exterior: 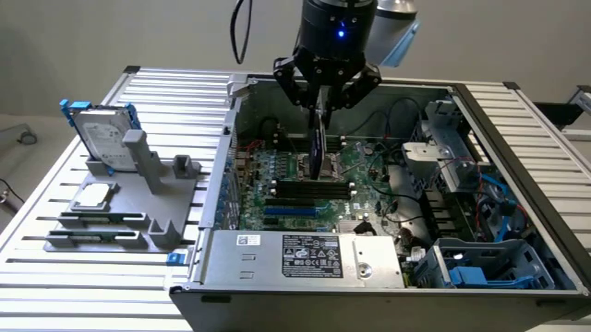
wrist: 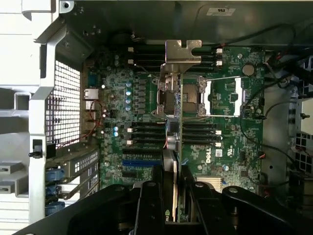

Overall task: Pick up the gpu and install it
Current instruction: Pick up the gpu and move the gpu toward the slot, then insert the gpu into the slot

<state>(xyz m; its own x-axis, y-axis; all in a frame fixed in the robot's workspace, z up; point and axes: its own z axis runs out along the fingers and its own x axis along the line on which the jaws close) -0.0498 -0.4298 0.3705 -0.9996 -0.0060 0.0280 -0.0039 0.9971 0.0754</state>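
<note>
The claw (exterior: pixel 323 102) grips the gpu (exterior: pixel 320 145), lifted edge-down over the motherboard (exterior: pixel 277 173) but not yet seated in a slot.

Counted: one gpu (exterior: pixel 319 138) (gripped edge-on), one gripper (exterior: pixel 325 104), one hard drive (exterior: pixel 98 135), one processor chip (exterior: pixel 94 196), one grey holder (exterior: pixel 149 173), one computer case (exterior: pixel 369 312).

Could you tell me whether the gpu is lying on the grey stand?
No, the gripper grips the gpu edge-on over the motherboard inside the case.
</note>
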